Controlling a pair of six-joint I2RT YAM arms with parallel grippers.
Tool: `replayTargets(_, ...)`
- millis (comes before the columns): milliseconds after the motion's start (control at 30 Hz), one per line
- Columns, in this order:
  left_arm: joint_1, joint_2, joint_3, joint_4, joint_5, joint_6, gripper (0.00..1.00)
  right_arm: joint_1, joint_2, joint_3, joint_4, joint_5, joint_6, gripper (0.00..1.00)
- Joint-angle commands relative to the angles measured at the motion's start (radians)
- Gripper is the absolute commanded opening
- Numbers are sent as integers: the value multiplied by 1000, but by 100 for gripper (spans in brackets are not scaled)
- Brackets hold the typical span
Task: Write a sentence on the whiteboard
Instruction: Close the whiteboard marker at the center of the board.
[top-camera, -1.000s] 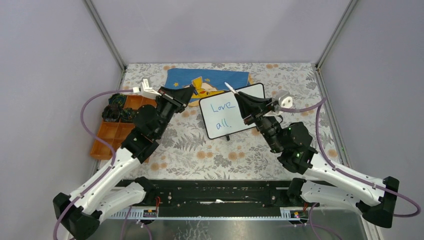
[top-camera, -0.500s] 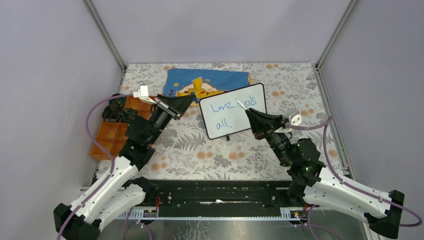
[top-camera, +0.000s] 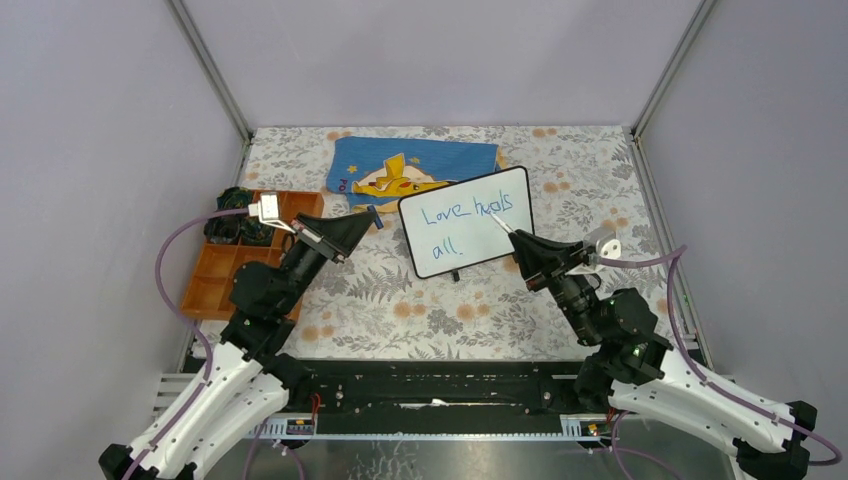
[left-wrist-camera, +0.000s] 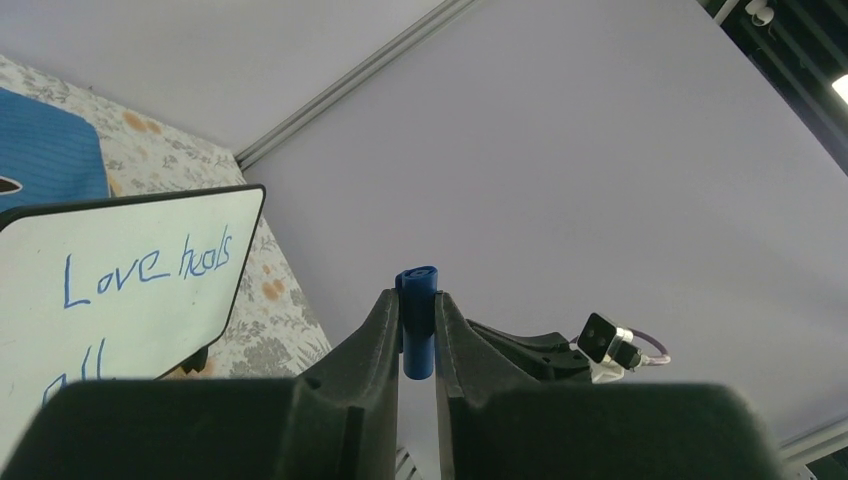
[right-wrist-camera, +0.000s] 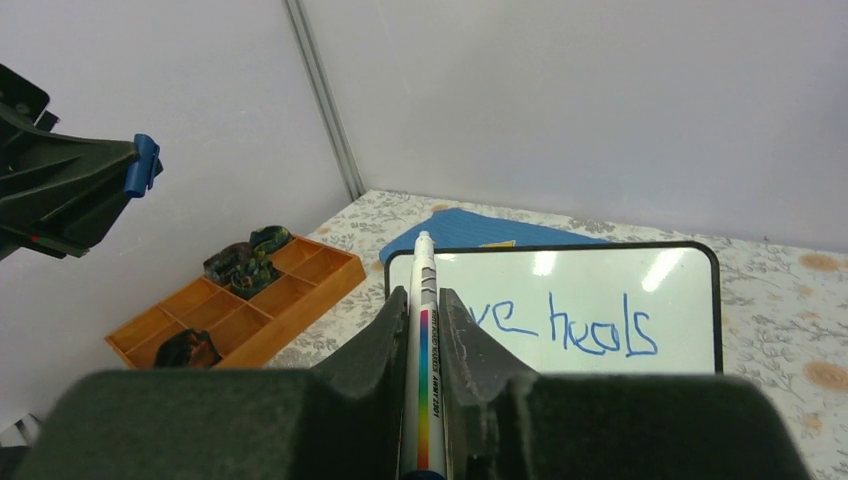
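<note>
The whiteboard (top-camera: 492, 250) stands tilted at mid-table with the sentence (top-camera: 465, 212) in blue, "Love heals" above "all". My right gripper (top-camera: 516, 237) hovers just off the board's lower right edge, shut on a white marker (right-wrist-camera: 423, 340) with a rainbow stripe. The marker's tip (top-camera: 497, 222) points at the board without touching it. In the right wrist view the whiteboard (right-wrist-camera: 600, 285) shows "ve heals" (right-wrist-camera: 600, 327). My left gripper (top-camera: 372, 220) is left of the board, shut on the blue marker cap (left-wrist-camera: 418, 325). The left wrist view also shows the whiteboard (left-wrist-camera: 130, 310).
An orange compartment tray (top-camera: 225, 275) holding dark small objects (top-camera: 240, 225) sits at the left edge. A blue cloth with a yellow figure (top-camera: 415, 165) lies behind the board. Grey enclosure walls and metal corner posts (top-camera: 210, 70) ring the flowered table.
Both arms have drawn back toward the near edge. The right gripper with the marker has slid down off the board's right half, uncovering the word "heals". The left gripper moved left and nearer.
</note>
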Motion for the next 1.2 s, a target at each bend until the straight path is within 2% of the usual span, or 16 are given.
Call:
replayTargets(0, 6, -12, -16, 1, 37, 27, 0, 6, -40, 6, -64, 50, 3, 0)
replayTargets(233, 6, -6, -44, 59, 28, -3, 0, 6, 33, 99, -103, 0, 32, 0)
replayTargets(500, 5, 2, -52, 96, 23, -21, 0, 47, 155, 91, 102, -8, 30, 0)
replayTargets(767, 6, 3, -59, 103, 9, -31, 0, 240, 290, 83, 357, 125, -190, 0)
replayTargets(1000, 6, -7, -54, 75, -3, -14, 0, 251, 192, 8, 384, 250, -231, 0)
replayTargets(1167, 5, 2, -60, 107, 5, -24, 0, 251, 80, 23, 288, 289, -275, 0)
